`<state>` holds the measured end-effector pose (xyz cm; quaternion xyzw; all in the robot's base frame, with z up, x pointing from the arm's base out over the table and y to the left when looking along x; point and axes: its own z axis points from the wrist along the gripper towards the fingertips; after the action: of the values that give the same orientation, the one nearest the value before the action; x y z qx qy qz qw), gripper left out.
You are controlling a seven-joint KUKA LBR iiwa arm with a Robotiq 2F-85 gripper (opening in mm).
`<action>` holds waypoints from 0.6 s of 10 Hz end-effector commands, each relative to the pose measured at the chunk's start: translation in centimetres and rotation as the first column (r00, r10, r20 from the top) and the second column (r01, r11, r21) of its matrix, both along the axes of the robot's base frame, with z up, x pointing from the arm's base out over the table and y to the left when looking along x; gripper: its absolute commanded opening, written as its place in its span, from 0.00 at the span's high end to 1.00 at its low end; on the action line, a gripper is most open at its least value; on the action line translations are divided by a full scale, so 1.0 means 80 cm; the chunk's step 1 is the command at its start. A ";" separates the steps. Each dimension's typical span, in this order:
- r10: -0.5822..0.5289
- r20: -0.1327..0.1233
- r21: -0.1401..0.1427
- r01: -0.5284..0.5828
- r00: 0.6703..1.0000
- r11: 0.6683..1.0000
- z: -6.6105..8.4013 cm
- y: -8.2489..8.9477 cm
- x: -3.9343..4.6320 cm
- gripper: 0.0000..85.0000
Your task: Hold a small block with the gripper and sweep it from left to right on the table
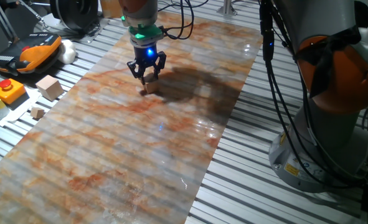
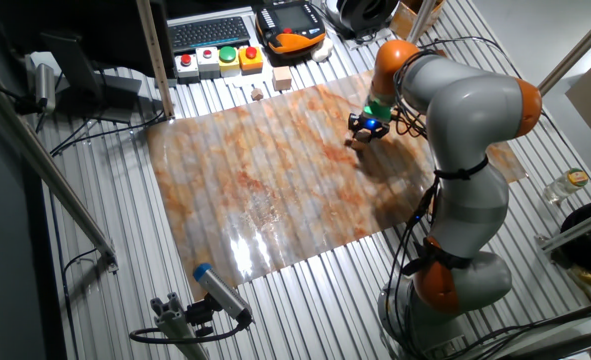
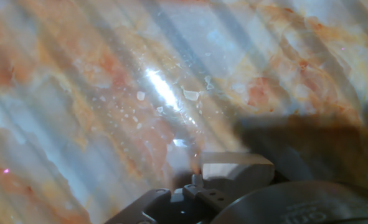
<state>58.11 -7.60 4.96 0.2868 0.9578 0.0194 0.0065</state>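
Note:
The small block (image 1: pixel 150 85) is a light-brown wooden cube. It rests on the marbled orange-grey sheet (image 1: pixel 140 149) near the sheet's far end. My gripper (image 1: pixel 147 77), a black claw with a blue light and a teal ring, stands straight over the block, its fingers shut around the block's top. In the hand view the block (image 3: pixel 235 169) sits right at the fingers (image 3: pixel 199 194) at the bottom edge. In the other fixed view the gripper (image 2: pixel 366 131) is at the sheet's far right part, and the block under it is just visible.
Left of the sheet lie a larger pale cube (image 1: pixel 49 86) and a tiny cube (image 1: pixel 37 112). An orange pendant (image 1: pixel 37 50) and button boxes (image 1: pixel 8 90) are there too. The arm's grey base (image 1: pixel 324 143) and its cables stand at the right. A keyboard (image 2: pixel 210 33) is at the back.

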 end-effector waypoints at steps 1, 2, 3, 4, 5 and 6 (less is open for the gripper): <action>0.012 -0.003 0.002 -0.012 1.000 1.000 0.000 0.000 0.000 1.00; 0.026 -0.006 0.004 -0.026 1.000 1.000 0.000 0.000 0.000 1.00; 0.036 -0.010 0.007 -0.036 0.999 0.999 0.000 0.001 0.000 1.00; 0.041 -0.012 0.006 -0.041 0.999 0.999 0.000 0.001 0.000 1.00; 0.050 -0.012 0.000 -0.050 0.999 0.999 0.000 0.001 0.000 1.00; 0.064 -0.012 -0.011 -0.064 0.998 0.998 0.000 0.002 0.000 1.00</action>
<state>58.06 -7.40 4.96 0.2535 0.9673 0.0113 0.0023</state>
